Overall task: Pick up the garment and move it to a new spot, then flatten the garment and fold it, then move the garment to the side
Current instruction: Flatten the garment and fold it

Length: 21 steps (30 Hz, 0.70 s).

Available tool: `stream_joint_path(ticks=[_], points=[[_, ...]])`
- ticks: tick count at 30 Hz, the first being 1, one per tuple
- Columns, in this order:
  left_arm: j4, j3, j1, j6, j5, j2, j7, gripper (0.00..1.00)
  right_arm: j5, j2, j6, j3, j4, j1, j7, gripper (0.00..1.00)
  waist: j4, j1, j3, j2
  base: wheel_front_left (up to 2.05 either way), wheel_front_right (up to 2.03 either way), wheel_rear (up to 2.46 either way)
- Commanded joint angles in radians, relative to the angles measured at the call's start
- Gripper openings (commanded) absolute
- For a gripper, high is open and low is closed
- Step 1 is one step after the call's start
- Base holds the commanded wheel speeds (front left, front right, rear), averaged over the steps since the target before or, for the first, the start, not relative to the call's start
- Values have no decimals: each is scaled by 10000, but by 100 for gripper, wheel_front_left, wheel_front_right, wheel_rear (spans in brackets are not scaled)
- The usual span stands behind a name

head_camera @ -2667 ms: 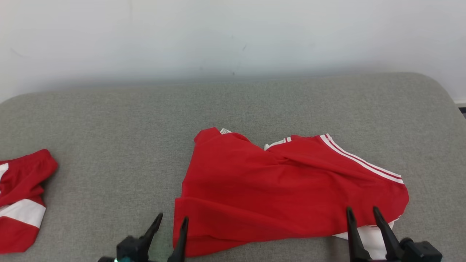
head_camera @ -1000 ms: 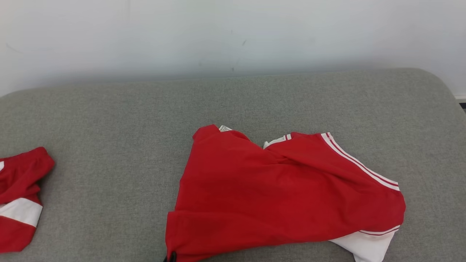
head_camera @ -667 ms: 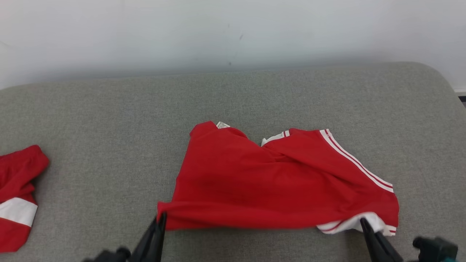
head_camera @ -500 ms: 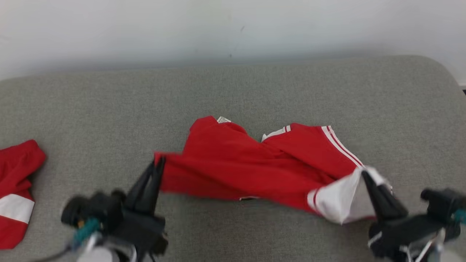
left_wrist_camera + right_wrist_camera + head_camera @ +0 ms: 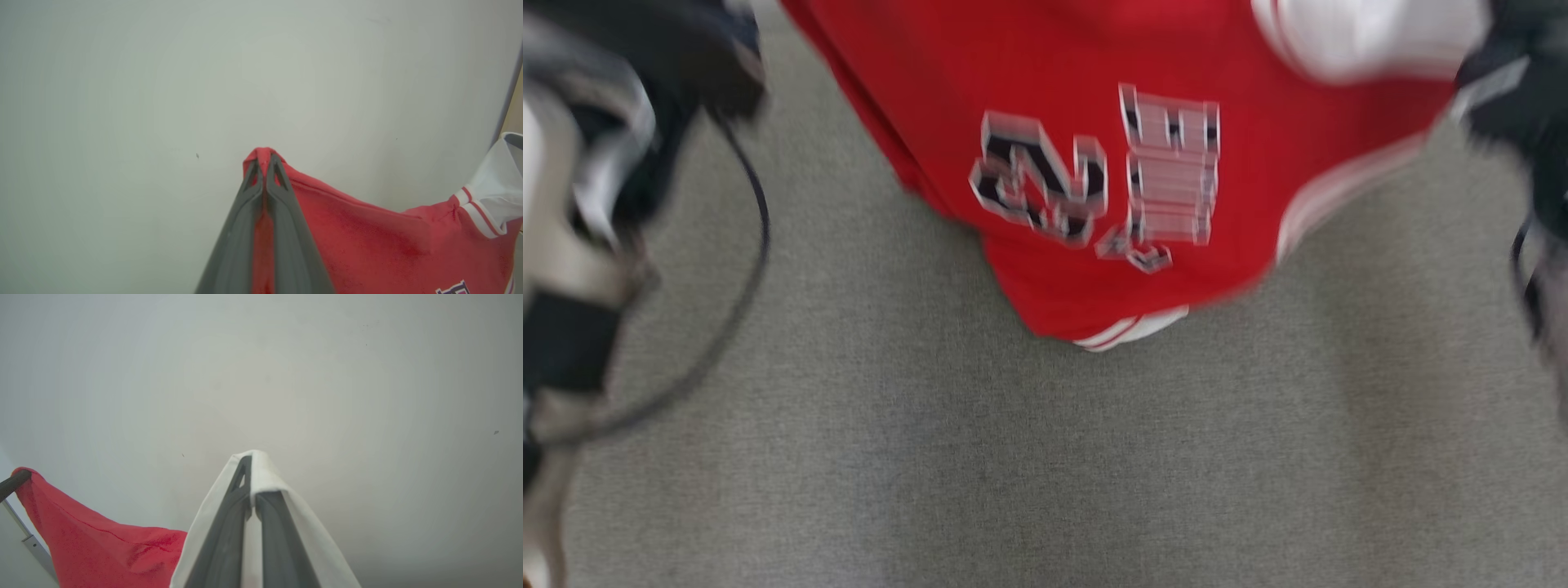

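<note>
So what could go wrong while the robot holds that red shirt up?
The left gripper pinches just a small bit of the red shirt at its tips, and the right gripper only the white sleeve edge, so a corner might slip free. The shirt hangs low near the grey cushion, so its bottom could drag and bunch up.
</note>
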<state>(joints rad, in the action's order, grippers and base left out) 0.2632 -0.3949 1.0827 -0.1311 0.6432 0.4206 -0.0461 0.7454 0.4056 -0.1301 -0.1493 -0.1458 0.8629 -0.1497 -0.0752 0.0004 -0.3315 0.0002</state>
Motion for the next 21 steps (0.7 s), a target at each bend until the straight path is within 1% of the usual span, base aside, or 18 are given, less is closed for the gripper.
stream_joint_path(ticks=[1, 4, 6, 12, 17, 21], points=[[357, -157, 691, 9, 231, 18, -131, 0, 3, 23, -16, -98, -260, 778, -73, 0, 64, -4, -1101, -2, 0, 0, 0], [1182, -456, 2486, 10, 546, 38, -307, 0, 377, -230, -16, -74, -1240, 2660, -267, 0, 54, -4, -1583, -2, 0, 0, 0], [1768, -686, 3614, 10, 701, -30, -283, 0, 263, -147, -16, -129, -1853, 3850, -292, 0, 95, -4, -1852, -2, 0, 0, 0], [3405, -1132, 6644, 9, 878, -29, 64, 0, 157, -358, -16, -419, -3694, 6856, 24, 0, -26, -4, -2467, -2, 0, 0, 0], [4490, -1579, 8782, 9, 812, 5, 537, 0, -50, -326, -16, -678, -4861, 8809, 651, 0, -171, -4, -2775, -2, 0, 0, 0], [5291, -1794, 9933, 9, 1059, -170, 1046, 0, -147, -270, -16, -954, -5701, 9961, 1240, 0, -217, -4, -2821, -2, 0, 0, 0]])
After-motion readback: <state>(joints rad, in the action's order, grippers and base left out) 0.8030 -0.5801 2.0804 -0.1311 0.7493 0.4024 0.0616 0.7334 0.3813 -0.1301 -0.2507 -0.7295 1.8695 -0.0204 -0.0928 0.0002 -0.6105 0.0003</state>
